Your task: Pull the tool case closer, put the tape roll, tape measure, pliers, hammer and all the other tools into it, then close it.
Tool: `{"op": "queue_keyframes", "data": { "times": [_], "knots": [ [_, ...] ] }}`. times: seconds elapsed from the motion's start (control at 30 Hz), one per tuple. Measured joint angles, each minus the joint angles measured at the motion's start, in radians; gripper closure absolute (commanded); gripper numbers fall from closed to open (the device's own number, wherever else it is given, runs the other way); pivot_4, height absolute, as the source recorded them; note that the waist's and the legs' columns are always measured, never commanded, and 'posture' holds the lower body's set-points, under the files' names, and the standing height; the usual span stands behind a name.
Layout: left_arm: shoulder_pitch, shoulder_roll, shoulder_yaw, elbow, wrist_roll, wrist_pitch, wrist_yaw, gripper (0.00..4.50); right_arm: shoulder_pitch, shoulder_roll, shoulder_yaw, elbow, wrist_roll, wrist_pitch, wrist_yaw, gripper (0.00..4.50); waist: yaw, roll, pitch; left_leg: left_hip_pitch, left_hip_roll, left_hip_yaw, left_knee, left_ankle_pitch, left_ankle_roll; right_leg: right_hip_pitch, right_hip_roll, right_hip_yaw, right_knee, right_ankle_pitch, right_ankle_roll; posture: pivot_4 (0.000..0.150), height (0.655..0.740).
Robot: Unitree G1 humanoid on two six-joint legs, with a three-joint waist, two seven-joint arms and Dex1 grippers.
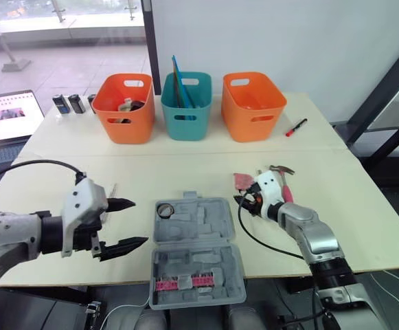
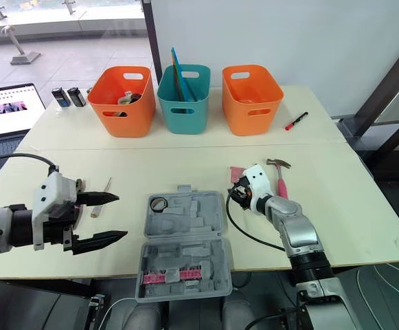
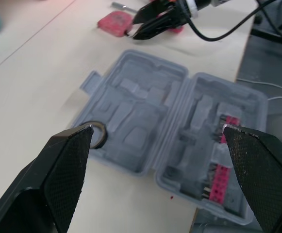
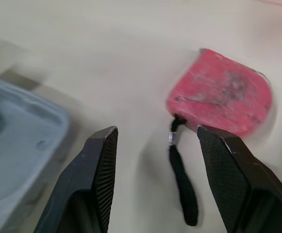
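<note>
Grey tool case (image 1: 196,254) lies open at the near edge of the table (image 1: 185,165), with the tape roll (image 1: 165,210) in its far-left pocket. The left gripper (image 1: 139,221) hovers beside it.

Left wrist view: fingers (image 3: 58,174) spread wide over the case.

Right wrist view: the right gripper (image 4: 155,131) is open around the strap of the pink tape measure (image 4: 221,99).

Light: bright, even daylight from the glazed wall (image 1: 62,27) beyond the table's (image 1: 206,155) far left corner.
Shadows: soft and faint. Thin ones at the feet of the three baskets (image 1: 185,106), a pale rim along the tool case (image 1: 196,258), a diffuse patch beside the tape measure (image 4: 221,97).
Glare: laptop screen (image 1: 3,113) glows at the left edge.
</note>
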Motion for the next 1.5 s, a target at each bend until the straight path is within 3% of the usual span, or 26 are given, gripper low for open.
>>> {"op": "queue_keyframes", "data": {
  "times": [0.2, 0.3, 0.43, 0.73, 1.13, 1.5],
  "knots": [
    [0.007, -0.001, 0.005, -0.001, 0.012, -0.002, 0.015, 0.0, -0.04, 0.042, -0.007, 0.095, 0.0, -0.002, -0.03, 1.76, -0.001, 0.0, 0.0, 0.0, 0.0, 0.0, 0.001, 0.0, 0.0, 0.0, 0.0, 0.0, 0.0, 0.0, 0.0, 0.15, 0.7344],
    [0.013, -0.005, 0.005, -0.002, 0.013, -0.002, 0.019, 0.0, -0.065, 0.052, -0.01, 0.131, -0.001, -0.01, -0.036, 2.53, -0.005, 0.0, 0.0, 0.0, 0.0, 0.0, 0.001, 0.0, 0.0, 0.0, 0.0, 0.0, 0.0, 0.0, 0.0, 0.15, 0.7344],
    [0.015, -0.014, 0.005, -0.002, 0.016, -0.002, 0.025, 0.0, -0.068, 0.057, -0.019, 0.151, -0.004, -0.024, -0.048, 4.45, -0.015, 0.0, 0.0, 0.0, 0.0, 0.0, 0.0, 0.0, 0.0, 0.0, 0.0, 0.0, 0.0, 0.0, 0.0, 0.15, 0.7344],
    [0.013, -0.04, -0.004, -0.003, 0.015, -0.003, 0.038, 0.0, -0.029, 0.049, -0.019, 0.095, -0.002, -0.002, -0.037, 4.45, -0.019, 0.0, 0.0, 0.0, 0.0, -0.001, 0.0, 0.0, 0.0, 0.001, 0.0, 0.0, 0.001, 0.0, 0.001, 0.15, 0.7344],
    [-0.037, -0.124, -0.153, 0.019, 0.065, -0.069, 0.038, 0.0, 0.225, -0.054, -0.037, -0.287, 0.063, 0.219, 0.029, 4.45, -0.008, -0.001, -0.001, 0.001, 0.0, -0.001, 0.001, 0.0, 0.0, 0.002, 0.0, 0.0, 0.001, 0.0, 0.001, 0.15, 0.7344],
    [-0.162, -0.142, -0.314, 0.152, 0.166, -0.133, -0.028, 0.0, 0.542, -0.166, -0.105, -0.621, 0.161, 0.362, 0.061, 4.45, 0.009, -0.001, -0.002, 0.001, 0.0, -0.001, 0.002, 0.0, 0.0, 0.003, 0.0, 0.0, 0.0, 0.0, 0.0, 0.15, 0.7344]
  ]
}}
